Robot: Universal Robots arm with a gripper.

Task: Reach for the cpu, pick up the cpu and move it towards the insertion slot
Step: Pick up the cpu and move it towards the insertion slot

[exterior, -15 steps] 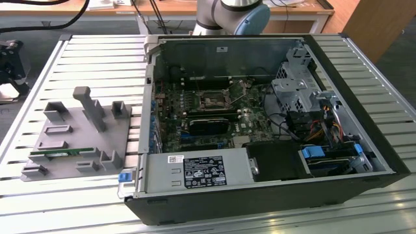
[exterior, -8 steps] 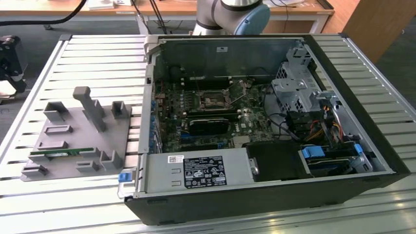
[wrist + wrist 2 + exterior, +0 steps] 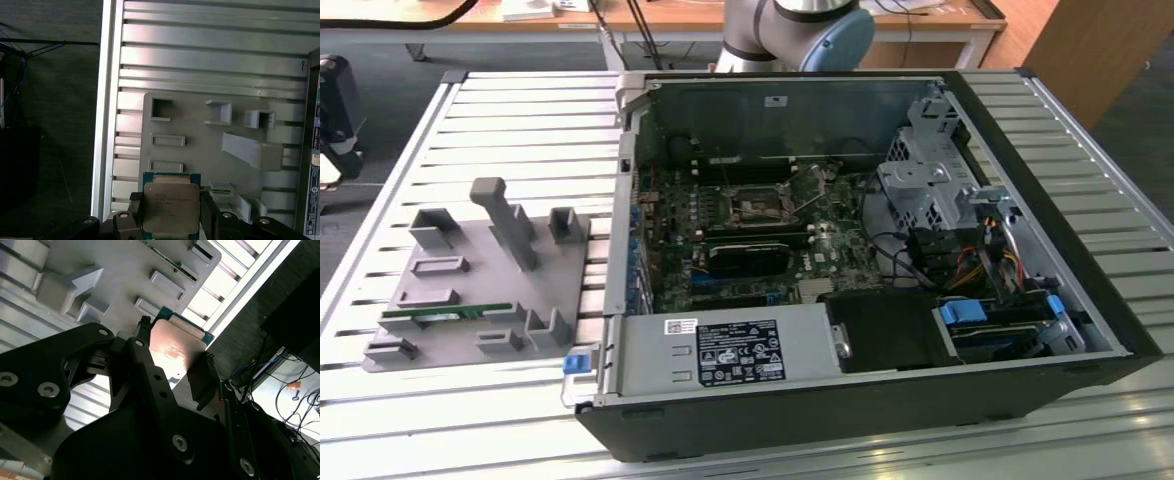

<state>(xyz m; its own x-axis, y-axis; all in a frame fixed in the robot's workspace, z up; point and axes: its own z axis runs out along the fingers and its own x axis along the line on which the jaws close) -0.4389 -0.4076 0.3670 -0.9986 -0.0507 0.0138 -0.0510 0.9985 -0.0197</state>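
The gripper (image 3: 170, 217) is clamped on the cpu (image 3: 170, 205) - its two dark fingers (image 3: 207, 215) press against opposite edges of the chip, whose silver top with a green rim faces the camera in the first wrist view. In the second wrist view the same hold shows from the other side: the cpu (image 3: 175, 347) sits between the black jaws of the gripper (image 3: 172, 360), its metal lid catching a pale glare.

Beneath the held chip, well apart from it, lies the grey fixture plate (image 3: 200, 125) with its raised pockets and blocks, resting on the slatted aluminium table (image 3: 210, 50).

In the exterior view the fixture plate (image 3: 454, 290) is on the exterior view's left of the open computer case (image 3: 854, 420), and a thin green memory stick (image 3: 447, 315) lies in one of its holders. The insertion slot (image 3: 758, 205) - a small square socket in a silver frame - sits on the motherboard (image 3: 834, 250) inside the case, unoccupied. The base of the robot arm (image 3: 794, 30) stands behind the case.
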